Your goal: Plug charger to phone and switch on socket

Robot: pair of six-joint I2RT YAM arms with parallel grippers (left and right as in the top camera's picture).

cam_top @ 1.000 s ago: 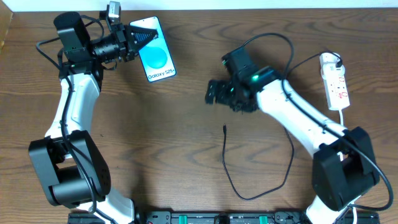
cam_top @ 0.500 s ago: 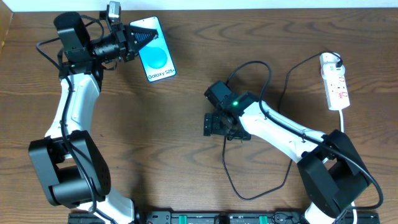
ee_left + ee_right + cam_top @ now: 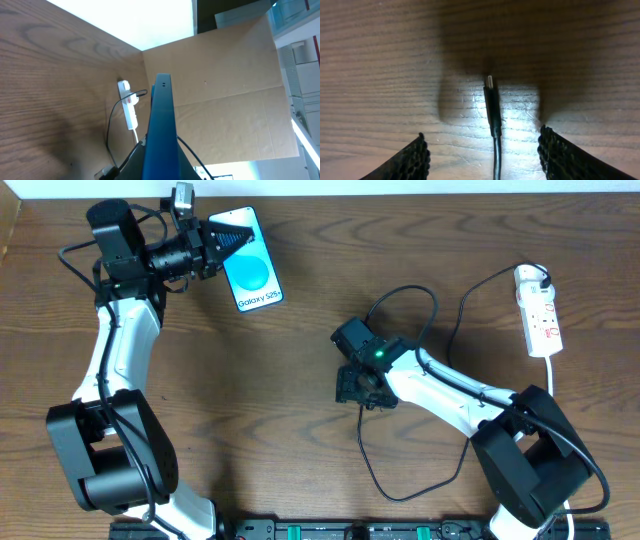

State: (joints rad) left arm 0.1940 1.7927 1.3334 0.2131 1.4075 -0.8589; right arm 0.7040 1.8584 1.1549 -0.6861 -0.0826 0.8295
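Straddled thin black charger cable (image 3: pixel 493 112) with right gripper (image 3: pixel 482 137) spread wide, clamped blue-screened phone (image 3: pixel 250 265) in left gripper (image 3: pixel 222 240), white power strip (image 3: pixel 540 315) well apart.

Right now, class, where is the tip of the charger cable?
In the right wrist view the charger tip lies flat on the wooden table, centred inside the open right gripper. Overhead, that is mid-table, well apart from the phone.
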